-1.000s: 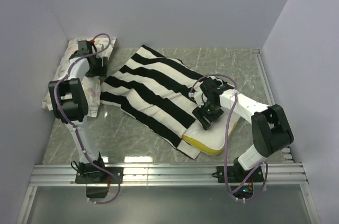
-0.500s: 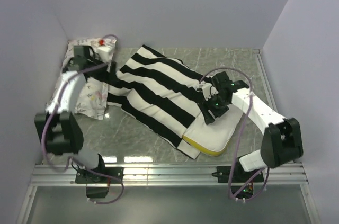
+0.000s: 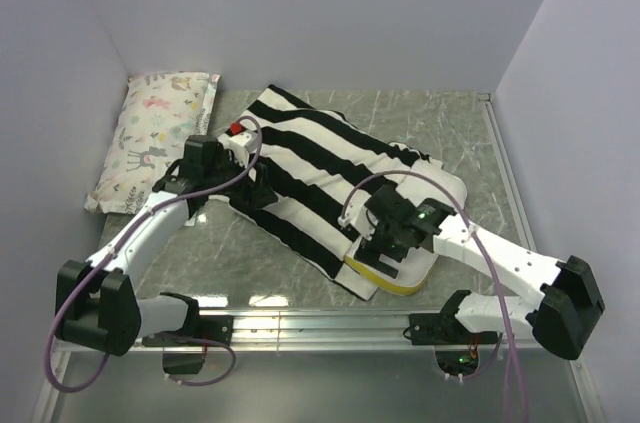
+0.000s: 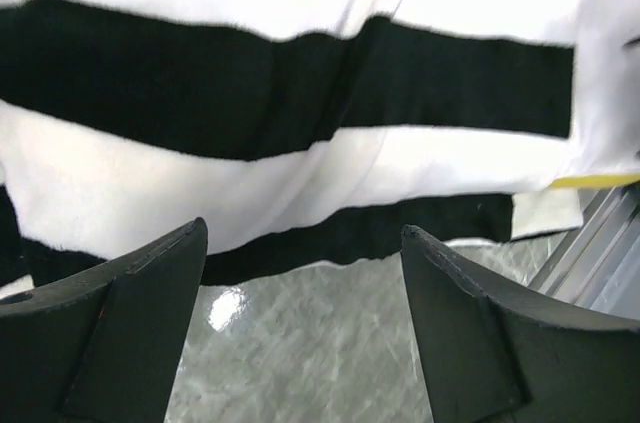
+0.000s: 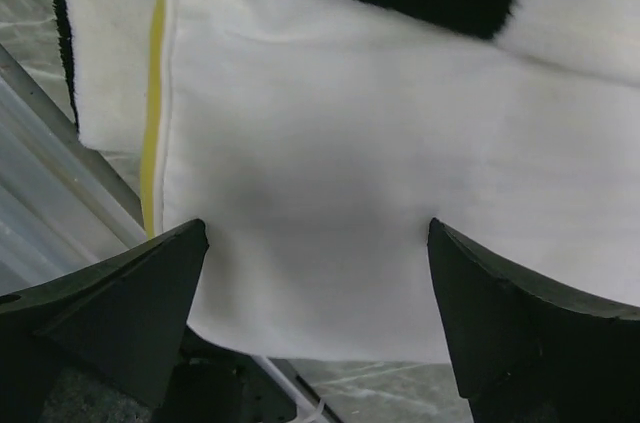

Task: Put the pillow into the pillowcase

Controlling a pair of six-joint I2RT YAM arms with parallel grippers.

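1. The big soft case with wide black and white stripes (image 3: 300, 158) lay in the middle of the grey-green stone table (image 3: 480, 133). The fat cream-white pillow with a yellow edge (image 3: 425, 193) stuck out of its near right end, so it looked only partly inside.
2. The left gripper (image 4: 303, 233) hung over the near edge of the striped case. Its two fingers were spread wide, with nothing between them.
3. The right gripper (image 5: 315, 228) hung over the bare end of the pillow, close to the yellow edge. Its fingers were spread wide too, and it held nothing.
4. No gripper held the case, so its mouth could lie flat. If the right gripper pushed the pillow then, the whole case might slide along the table and the pillow would not go in.
5. The left fingers might grab the top and bottom cloth together. That would pinch the mouth shut.
6. The pillow looked soft and puffy. A small pinch could slip off, or the pillow could fold up at the mouth and get stuck.
7. The pillow's end lay near the shiny metal rail (image 3: 320, 323). A pull that way could drag it over the rail.
8. The small pillow with pale animal pictures (image 3: 150, 138) lay close beside the striped case in the far left corner.
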